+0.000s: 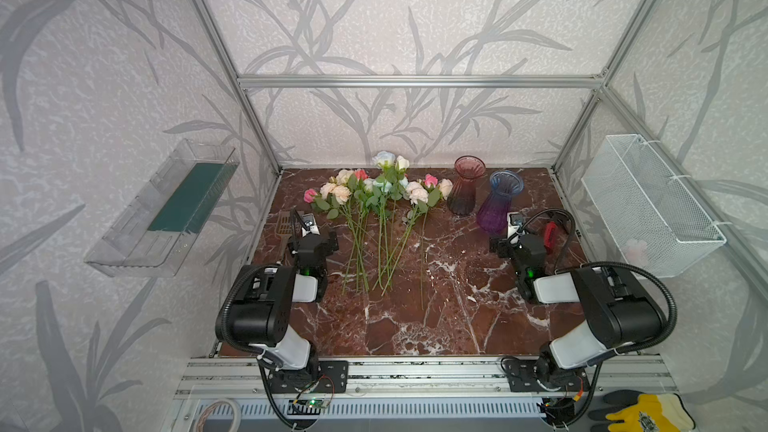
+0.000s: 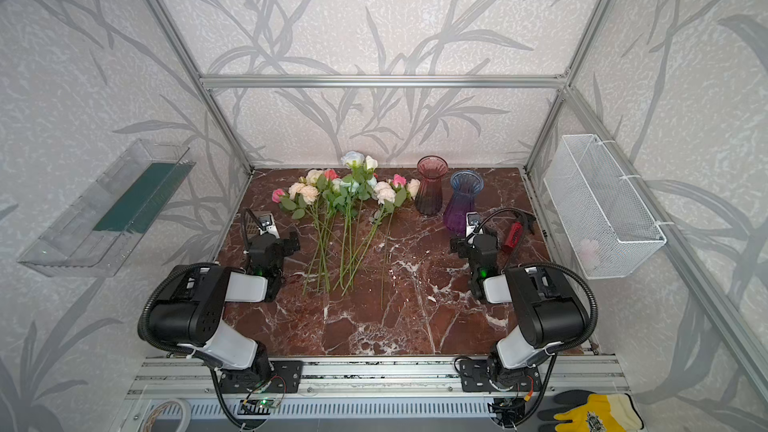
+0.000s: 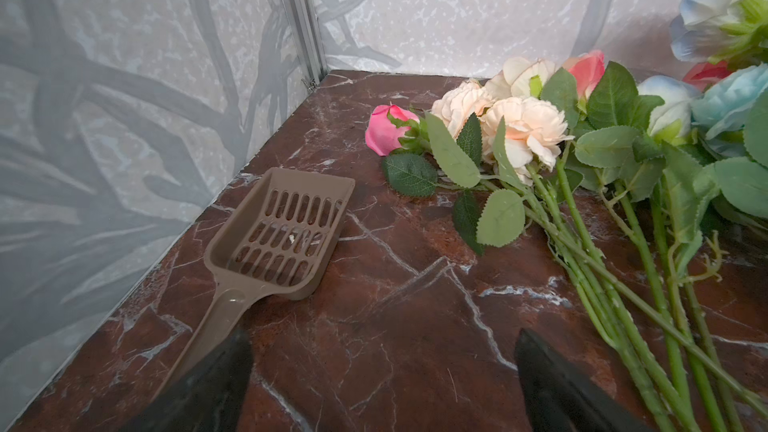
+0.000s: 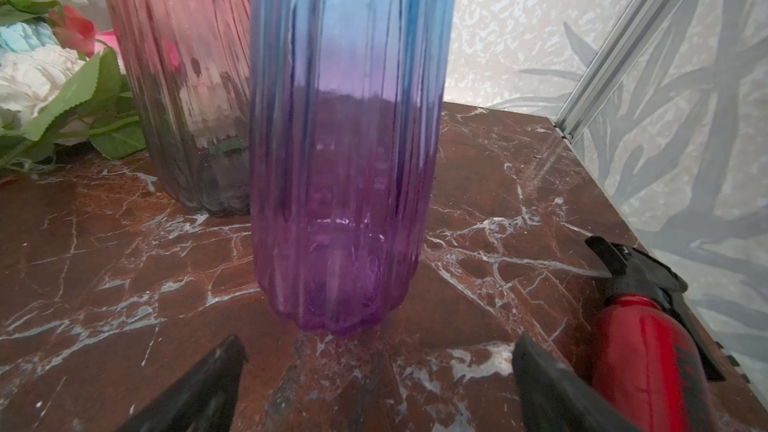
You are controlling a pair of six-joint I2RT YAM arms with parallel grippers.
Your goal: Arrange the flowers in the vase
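Marble table bears flowers, blue vase, scoop, sprayer.

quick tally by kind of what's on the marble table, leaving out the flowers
vases: 2, pink vase and blue-purple vase
brown slotted scoop: 1
red spray bottle: 1
total: 4

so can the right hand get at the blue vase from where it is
Probably yes: the right hand is open, facing the blue vase with only bare table between. The red bottle sits off to the side.
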